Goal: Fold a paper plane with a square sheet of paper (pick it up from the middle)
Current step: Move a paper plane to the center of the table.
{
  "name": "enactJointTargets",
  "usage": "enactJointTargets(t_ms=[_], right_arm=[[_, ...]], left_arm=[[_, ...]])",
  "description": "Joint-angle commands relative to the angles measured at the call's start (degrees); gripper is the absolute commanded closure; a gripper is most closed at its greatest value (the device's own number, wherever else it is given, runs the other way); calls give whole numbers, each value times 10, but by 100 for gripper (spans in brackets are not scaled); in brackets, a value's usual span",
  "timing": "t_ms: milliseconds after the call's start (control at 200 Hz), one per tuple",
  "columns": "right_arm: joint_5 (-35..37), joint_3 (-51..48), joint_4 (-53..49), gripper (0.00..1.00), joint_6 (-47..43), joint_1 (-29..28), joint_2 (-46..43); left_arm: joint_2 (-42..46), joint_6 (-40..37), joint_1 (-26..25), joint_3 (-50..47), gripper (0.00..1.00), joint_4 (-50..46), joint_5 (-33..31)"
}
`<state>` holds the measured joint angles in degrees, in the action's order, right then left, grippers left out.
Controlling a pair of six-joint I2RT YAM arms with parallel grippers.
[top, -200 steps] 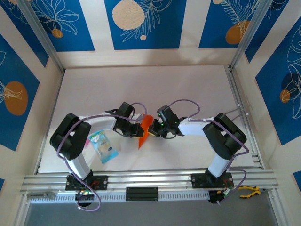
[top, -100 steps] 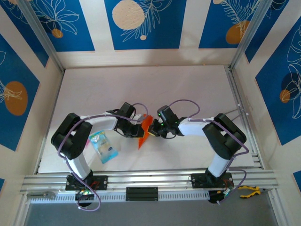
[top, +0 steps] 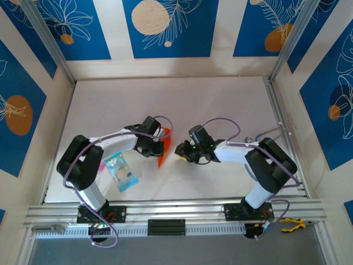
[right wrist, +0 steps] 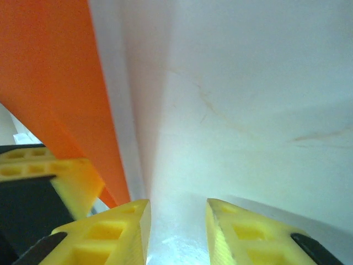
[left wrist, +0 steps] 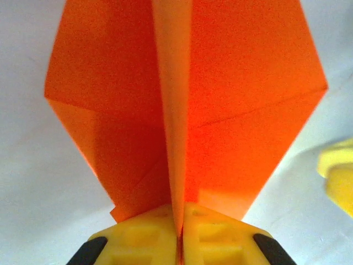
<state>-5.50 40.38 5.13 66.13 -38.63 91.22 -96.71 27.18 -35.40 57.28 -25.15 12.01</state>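
White table [top: 220, 105], centre: the left gripper [left wrist: 180, 223] still pinches the half-folded orange paper plane [left wrist: 231, 83] by its centre crease. The right gripper [right wrist: 176, 216] has let go, fingers parted, and drawn off rightward.

Paper plane [top: 164, 146] in left jaws; right jaws rightward, apart; packet [top: 120, 171] left.

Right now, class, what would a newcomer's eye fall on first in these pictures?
The bright folded orange paper in the middle of the white table, its centre fold pinched in the left claw. Next, the right claw, open beside the paper with nothing in it, and a blue packet lying to the paper's left.
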Motion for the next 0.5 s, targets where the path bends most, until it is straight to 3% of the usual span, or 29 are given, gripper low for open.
enactJointTargets(t_ms=[0,250,495], right_arm=[[17,-27,-18,68,1,14,-34],[18,-60,-25,67,4,29,-79],[10,-63,-13,67,4,34,-89]], left_arm=[[6,18,-5,30,88,-50,-88],[-51,54,-8,86,85,-102,-127],[-75,57,-11,106,84,-95,-118]])
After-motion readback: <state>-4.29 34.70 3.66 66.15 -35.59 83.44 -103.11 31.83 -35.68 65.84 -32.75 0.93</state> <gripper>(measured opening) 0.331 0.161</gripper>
